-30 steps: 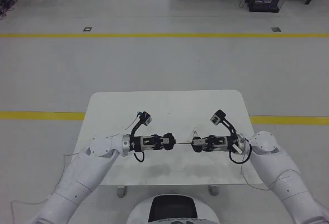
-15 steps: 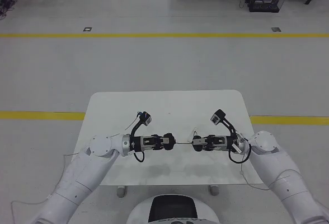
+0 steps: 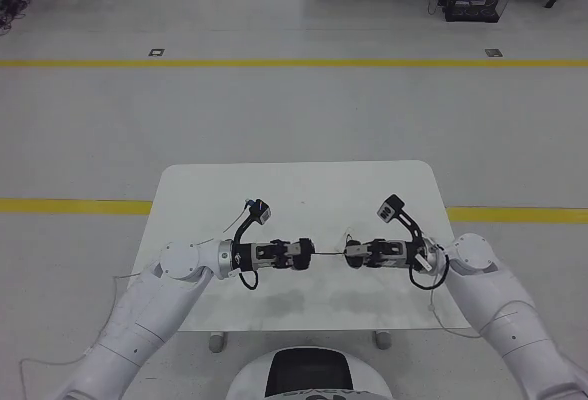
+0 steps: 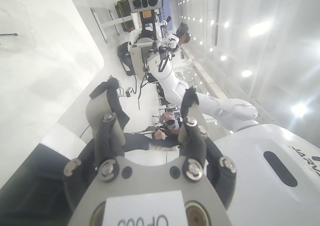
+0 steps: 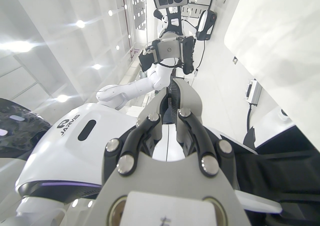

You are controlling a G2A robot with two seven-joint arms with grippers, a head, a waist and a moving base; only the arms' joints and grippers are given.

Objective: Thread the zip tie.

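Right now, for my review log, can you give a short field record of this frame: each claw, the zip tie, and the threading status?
left claw: open, fingers spread, held over the table, tip facing the other claw
right claw: shut, apparently on one end of the zip tie
zip tie: thin dark strand spanning the gap between the two claw tips
threading status: the tie's head and any loop are too small to tell, so not judged
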